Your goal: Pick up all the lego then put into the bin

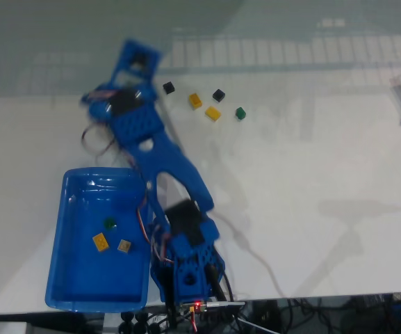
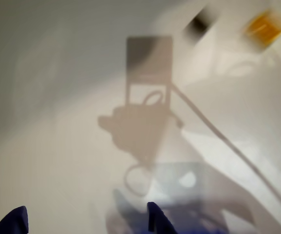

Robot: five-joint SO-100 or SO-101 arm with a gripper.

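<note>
1. Fixed view: the blue arm point(image 1: 160, 149) stretches from its base at the bottom edge up toward the top left of the white table point(image 1: 311, 195). Its gripper point(image 1: 139, 59) is blurred at the far end, and whether the claw is wide or narrow cannot be told here. The blue bin point(image 1: 71, 209) lies left of the arm's base, holding a dark green lego point(image 1: 109, 223), a yellow lego point(image 1: 101, 241) and a tan lego point(image 1: 124, 245). Five more bricks sit on the table right of the gripper: a black lego point(image 1: 168, 88), a yellow brick point(image 1: 195, 100), another black brick point(image 1: 218, 94), another yellow brick point(image 1: 213, 113) and a green brick point(image 1: 240, 113).

2. Wrist view: two blue fingertips point(image 2: 156, 219) poke up from the bottom edge, well apart with nothing between them, so the claw is wide. Smeared black and orange blurs sit at the top right.
</note>
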